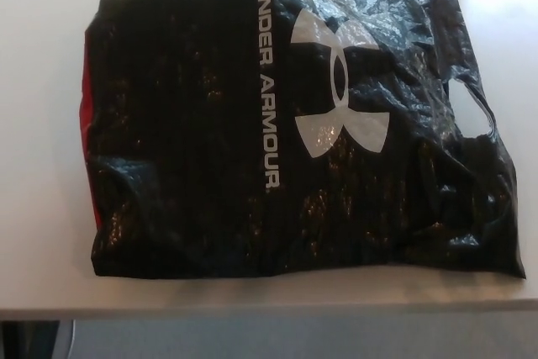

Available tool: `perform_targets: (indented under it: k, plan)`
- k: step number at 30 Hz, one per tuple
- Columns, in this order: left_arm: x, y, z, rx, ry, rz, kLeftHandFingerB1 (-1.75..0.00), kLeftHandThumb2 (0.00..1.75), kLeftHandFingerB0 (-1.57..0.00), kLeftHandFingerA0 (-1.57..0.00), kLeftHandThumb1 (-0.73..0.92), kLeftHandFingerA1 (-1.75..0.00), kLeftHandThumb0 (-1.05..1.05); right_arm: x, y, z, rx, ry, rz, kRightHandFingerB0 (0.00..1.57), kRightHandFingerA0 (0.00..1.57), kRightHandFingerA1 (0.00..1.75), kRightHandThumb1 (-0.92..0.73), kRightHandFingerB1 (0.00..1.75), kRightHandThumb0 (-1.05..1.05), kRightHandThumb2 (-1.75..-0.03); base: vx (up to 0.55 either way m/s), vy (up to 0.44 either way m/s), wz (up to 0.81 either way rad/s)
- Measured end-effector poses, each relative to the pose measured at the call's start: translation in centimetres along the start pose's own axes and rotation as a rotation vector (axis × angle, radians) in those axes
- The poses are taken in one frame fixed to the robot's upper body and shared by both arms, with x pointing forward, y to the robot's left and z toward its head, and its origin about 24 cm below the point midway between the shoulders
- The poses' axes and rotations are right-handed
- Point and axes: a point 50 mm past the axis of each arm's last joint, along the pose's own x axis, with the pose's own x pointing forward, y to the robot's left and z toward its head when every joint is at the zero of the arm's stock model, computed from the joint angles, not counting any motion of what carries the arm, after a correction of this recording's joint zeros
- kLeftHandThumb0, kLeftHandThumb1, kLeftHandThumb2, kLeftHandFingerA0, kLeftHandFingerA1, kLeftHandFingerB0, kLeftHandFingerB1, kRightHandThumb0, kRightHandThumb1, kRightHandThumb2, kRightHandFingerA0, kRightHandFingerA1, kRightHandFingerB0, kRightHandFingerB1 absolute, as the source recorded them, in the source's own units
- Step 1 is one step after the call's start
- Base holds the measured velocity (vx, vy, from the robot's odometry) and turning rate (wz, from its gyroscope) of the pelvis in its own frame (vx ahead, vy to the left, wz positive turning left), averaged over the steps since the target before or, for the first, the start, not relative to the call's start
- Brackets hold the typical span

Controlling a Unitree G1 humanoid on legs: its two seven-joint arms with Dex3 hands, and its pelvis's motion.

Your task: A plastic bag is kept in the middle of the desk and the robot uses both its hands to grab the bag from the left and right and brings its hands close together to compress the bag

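Bag point(210, 140) flat on white desk point(42, 124).

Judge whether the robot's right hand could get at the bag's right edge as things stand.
Probably yes: the right hand is out of view, but nothing lies on the desk beside the bag near its handle cut-out.

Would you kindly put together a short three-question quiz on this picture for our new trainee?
1. True or false: a robot hand is touching the bag.
2. Which edge of the bag shows red? A) the robot's left B) the robot's right
3. Fill in: the handle hole lies on the robot's ____ side.

Key: 1. false, no hand is in view. 2. A, the red strip. 3. right. The bag lies on the desk.
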Motion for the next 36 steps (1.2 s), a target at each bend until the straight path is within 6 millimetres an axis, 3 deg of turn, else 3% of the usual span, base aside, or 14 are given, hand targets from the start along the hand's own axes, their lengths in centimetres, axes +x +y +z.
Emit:
perform_targets:
  k: [13, 14, 15, 18, 19, 22, 24, 27, 29, 30, 32, 34, 35, 36]
  plan:
    - [11.1, 3.6, 2.4, 0.038, -0.46, 0.136, -0.44, 1.07, -0.08, -0.15, 0.81, -0.51, -0.74, 9.4, -4.8, 3.5, -0.084, -0.28, -0.299, 0.04, 0.03, 0.23, -0.76, 0.17, -0.84, -1.16, 0.0, 0.0, 0.0]
    - [11.9, 3.7, 2.3, 0.039, -0.467, 0.14, -0.32, 0.74, -0.12, -0.21, 0.92, -0.42, -0.78, 10.1, -4.8, 3.7, -0.08, -0.285, -0.302, 0.0, 0.0, 0.16, -0.92, 0.17, -0.83, -0.75, 0.0, 0.0, 0.0]
    - [12.6, 3.8, 2.3, 0.041, -0.472, 0.145, -0.3, 0.76, -0.14, -0.2, 0.92, -0.41, -0.84, 10.5, -4.7, 3.8, -0.078, -0.287, -0.304, 0.0, 0.0, 0.1, -0.85, 0.01, -1.05, -1.16, 0.0, 0.0, 0.0]
    - [14.5, 3.7, 2.0, 0.023, -0.468, 0.145, -0.33, 0.79, -0.18, -0.11, 0.92, -0.43, -0.85, 12.0, -4.2, 4.2, -0.056, -0.286, -0.295, 0.0, 0.0, 0.17, -0.77, 0.1, -0.93, -1.08, 0.0, 0.0, 0.0]
    - [14.7, 3.7, 2.0, 0.019, -0.466, 0.144, -0.49, 1.13, 0.0, -0.03, 0.5, -0.53, -0.36, 12.2, -4.1, 4.2, -0.053, -0.285, -0.292, 0.0, 0.0, 0.23, -0.7, 0.15, -0.84, -1.05, 0.0, 0.0, 0.0]
    - [16.5, 3.0, 1.2, -0.028, -0.44, 0.142, -0.36, 0.84, -0.14, -0.08, 0.92, -0.45, -0.9, 13.9, -3.1, 4.2, -0.022, -0.263, -0.263, 0.0, 0.0, 0.24, -0.65, 0.21, -0.79, -1.04, 0.0, 0.0, 0.0]
    - [17.6, 2.4, 0.5, -0.058, -0.411, 0.145, -0.39, 1.16, -0.08, -0.06, 0.77, -0.48, -0.86, 15.0, -2.5, 3.9, -0.004, -0.237, -0.242, 0.04, 0.0, 0.28, -0.64, 0.24, -0.81, -1.04, 0.0, 0.0, 0.0]
    - [19.1, 1.7, -0.9, -0.095, -0.35, 0.148, -0.33, 0.78, -0.16, -0.11, 0.92, -0.42, -0.8, 16.4, -1.6, 3.3, 0.021, -0.185, -0.21, 0.11, 0.06, 0.3, -0.78, 0.25, -0.88, -0.71, 0.0, 0.0, 0.0]
    - [20.1, 1.2, -2.2, -0.119, -0.295, 0.153, -0.48, 1.13, 0.0, -0.03, 0.51, -0.52, -0.35, 17.3, -0.8, 2.5, 0.036, -0.135, -0.185, 0.08, 0.06, 0.27, -0.86, 0.24, -0.85, -0.67, 0.0, 0.0, 0.0]
    - [20.4, 1.0, -2.5, -0.126, -0.278, 0.155, -0.31, 0.77, -0.16, -0.09, 0.92, -0.37, -0.88, 17.5, -0.5, 2.2, 0.039, -0.119, -0.177, 0.09, 0.0, 0.29, -0.7, 0.26, -0.86, -1.07, 0.0, 0.0, 0.0]
    - [21.1, 0.3, -4.2, -0.152, -0.207, 0.156, -0.48, 1.11, 0.0, -0.02, 0.48, -0.51, -0.36, 17.9, 0.3, 0.9, 0.049, -0.048, -0.148, 0.08, 0.05, 0.25, -0.73, 0.22, -0.9, -1.08, 0.0, 0.0, 0.0]
    - [21.5, -0.3, -5.5, -0.175, -0.155, 0.161, -0.48, 1.12, 0.0, -0.03, 0.51, -0.52, -0.36, 18.0, 0.9, -0.1, 0.056, 0.005, -0.128, 0.1, 0.04, 0.25, -0.73, 0.21, -0.91, -1.09, 0.0, 0.0, 0.0]
    - [21.7, -0.7, -6.4, -0.192, -0.114, 0.165, -0.3, 0.73, -0.17, -0.1, 0.92, -0.36, -0.81, 18.0, 1.4, -0.7, 0.061, 0.044, -0.113, 0.1, 0.05, 0.27, -0.73, 0.21, -0.91, -1.09, 0.0, 0.0, 0.0]
    - [21.8, -1.1, -7.1, -0.202, -0.084, 0.165, -0.39, 1.03, -0.09, -0.1, 0.81, -0.45, -0.81, 18.0, 1.7, -1.2, 0.065, 0.07, -0.104, 0.08, 0.04, 0.25, -0.73, 0.19, -0.91, -1.1, 0.0, 0.0, 0.0]
